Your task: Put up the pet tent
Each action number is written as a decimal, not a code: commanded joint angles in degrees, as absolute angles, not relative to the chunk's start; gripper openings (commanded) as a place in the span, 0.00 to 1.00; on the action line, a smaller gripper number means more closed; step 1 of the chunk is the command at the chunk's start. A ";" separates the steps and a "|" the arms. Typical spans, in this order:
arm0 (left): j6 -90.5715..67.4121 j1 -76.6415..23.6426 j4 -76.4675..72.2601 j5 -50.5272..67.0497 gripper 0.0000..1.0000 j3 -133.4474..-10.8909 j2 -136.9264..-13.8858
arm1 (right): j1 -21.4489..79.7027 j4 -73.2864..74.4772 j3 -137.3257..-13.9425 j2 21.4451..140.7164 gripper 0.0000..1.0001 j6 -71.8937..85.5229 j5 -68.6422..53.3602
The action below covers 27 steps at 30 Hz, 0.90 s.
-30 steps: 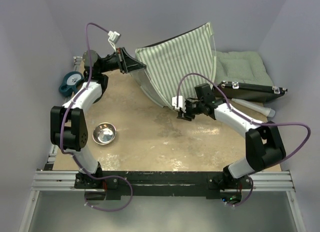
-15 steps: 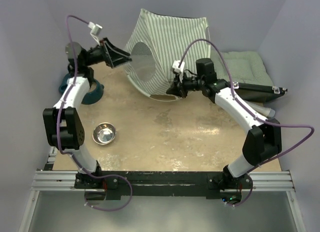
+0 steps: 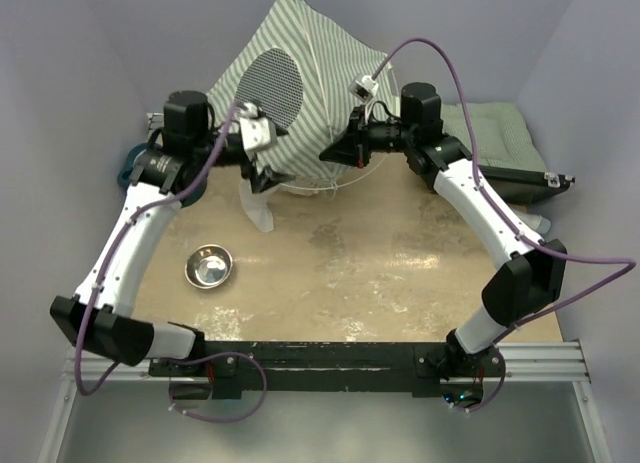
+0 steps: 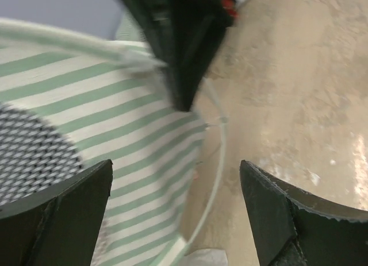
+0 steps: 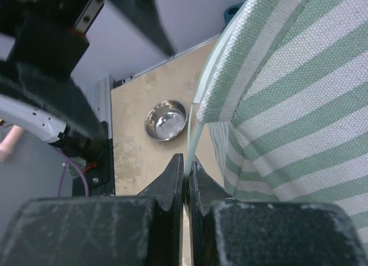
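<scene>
The pet tent (image 3: 320,78), pale green-and-white striped with an oval mesh window (image 3: 272,83), stands raised at the back centre of the table. My right gripper (image 3: 326,155) is at its front edge, shut on a thin pale pole (image 5: 192,134) that runs along the striped fabric (image 5: 287,105). The jaws (image 5: 185,162) pinch that pole. My left gripper (image 3: 262,175) is open at the tent's lower left side. Its black fingers (image 4: 57,214) stand wide apart with nothing between them, striped fabric (image 4: 115,122) and a thin pole (image 4: 215,174) just ahead. A white flap (image 3: 258,208) hangs below it.
A steel bowl (image 3: 208,267) sits on the tan table at left front. A green cushion (image 3: 490,133) and a black case (image 3: 510,183) lie at the back right, with a white tube (image 3: 535,223) beside them. A blue object (image 3: 135,168) is at the left edge.
The tent rose from a flattened lean into an upright shape. My left gripper opened, let go and turned, moving slightly nearer. My right gripper shut on the pole and moved back.
</scene>
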<state>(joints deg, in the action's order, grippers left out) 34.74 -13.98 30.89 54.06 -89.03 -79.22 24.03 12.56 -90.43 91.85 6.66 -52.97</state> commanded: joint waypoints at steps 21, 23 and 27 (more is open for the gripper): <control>64.42 -28.12 42.98 31.56 0.39 -80.42 -79.36 | 23.82 4.31 -96.15 91.67 0.00 17.49 -57.92; 63.46 -28.12 42.10 31.64 0.24 -80.59 -79.89 | 23.82 4.04 -96.33 91.67 0.00 17.31 -58.01; 57.85 -28.12 40.00 33.66 0.00 -81.56 -79.89 | 23.82 4.13 -99.22 92.37 0.15 16.88 -58.71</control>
<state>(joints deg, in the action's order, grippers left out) 61.60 -27.83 44.91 32.67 -80.64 -80.07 23.99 8.97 -93.32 93.17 17.58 -56.62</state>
